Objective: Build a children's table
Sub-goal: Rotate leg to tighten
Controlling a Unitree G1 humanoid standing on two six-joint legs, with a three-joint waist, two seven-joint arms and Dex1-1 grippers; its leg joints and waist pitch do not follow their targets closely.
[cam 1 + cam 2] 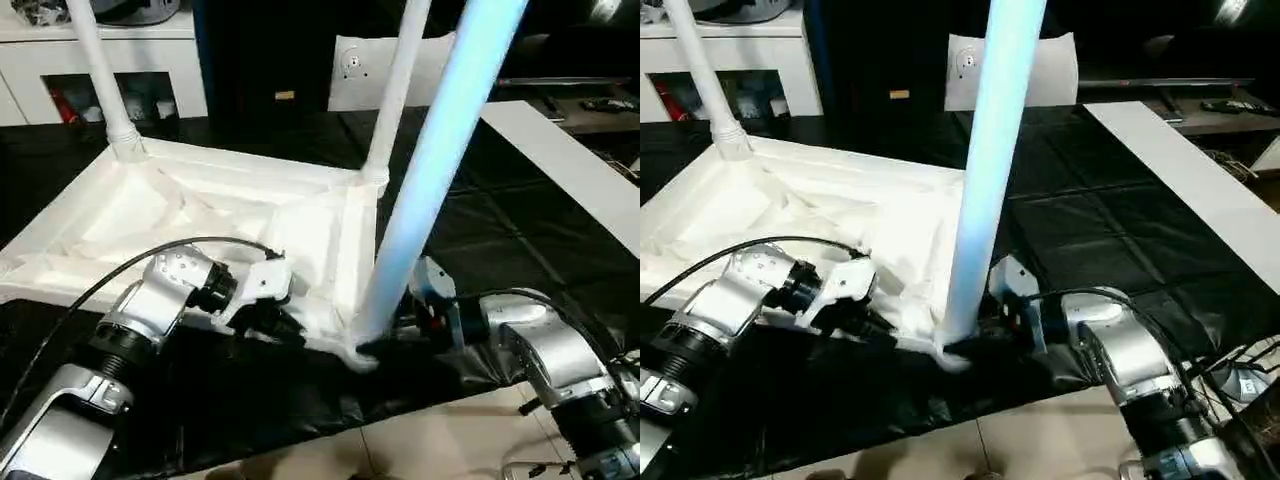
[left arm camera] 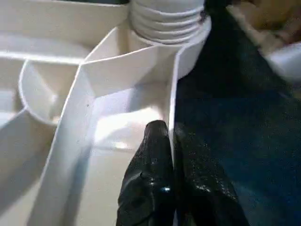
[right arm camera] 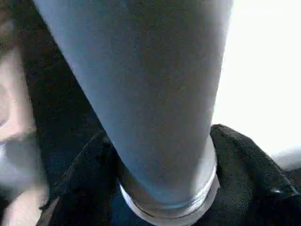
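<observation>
The white plastic tabletop (image 1: 200, 215) is laid upside down on the black-covered worktop (image 1: 520, 240), its ribbed underside facing up. Two tapered round legs are seated upright in its far corner sockets, at 11 o'clock (image 1: 100, 75) and 1 o'clock (image 1: 395, 90). A third leg (image 1: 430, 170) stands at the near corner at 5 o'clock, its ringed base gripped by the right gripper (image 3: 164, 188), whose black fingers are wrapped around it. The left gripper (image 2: 171, 179) is pinched narrowly on the tabletop's thin rim, one finger on each side of it.
</observation>
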